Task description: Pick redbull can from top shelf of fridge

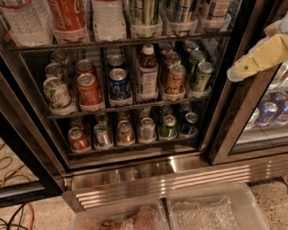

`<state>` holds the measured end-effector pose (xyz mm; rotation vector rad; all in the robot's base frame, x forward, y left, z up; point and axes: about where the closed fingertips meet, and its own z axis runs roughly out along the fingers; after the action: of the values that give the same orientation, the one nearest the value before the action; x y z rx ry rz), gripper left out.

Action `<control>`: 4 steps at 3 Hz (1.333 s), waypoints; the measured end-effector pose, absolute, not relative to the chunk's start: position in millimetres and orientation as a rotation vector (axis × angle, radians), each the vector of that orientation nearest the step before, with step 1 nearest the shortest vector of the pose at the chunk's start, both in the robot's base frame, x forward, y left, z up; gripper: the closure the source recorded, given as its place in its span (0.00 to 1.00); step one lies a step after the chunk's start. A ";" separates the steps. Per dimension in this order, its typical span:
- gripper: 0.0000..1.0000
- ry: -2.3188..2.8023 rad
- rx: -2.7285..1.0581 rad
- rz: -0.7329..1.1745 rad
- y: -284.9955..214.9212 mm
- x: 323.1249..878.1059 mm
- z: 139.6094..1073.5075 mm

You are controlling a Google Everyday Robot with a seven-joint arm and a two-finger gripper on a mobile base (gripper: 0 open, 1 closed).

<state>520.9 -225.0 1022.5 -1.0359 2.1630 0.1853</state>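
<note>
While the gripper [240, 69] hovers right of the fridge [135, 173], its opening untellable, this is the approach; next it must reach the top shelf's [117, 42] redbull can [183, 10].

A white-capped bottle with a white-and-blue label [147, 72] stands among short soda cans. A blue-and-red can [119, 84] is just left of it, a red can [88, 89] farther left, and a copper-coloured can [174, 79] just right. Below the bottle, a row of cans [125, 131] lines the lower wire rack [135, 144]. Well below it lie two clear plastic bins [216, 207], with an orange cable [25, 210] to the far lower left. The pale claw [235, 73] hangs to the bottle's right.
</note>
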 end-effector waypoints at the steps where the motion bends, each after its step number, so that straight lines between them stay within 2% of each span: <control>1: 0.00 2.163 -1.036 0.185 -224.9 520.9 1022.5; 4: 0.00 1.901 -1.093 0.260 -139.6 483.5 1058.3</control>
<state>483.5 -139.6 1058.3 -1.0926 1.9010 0.2598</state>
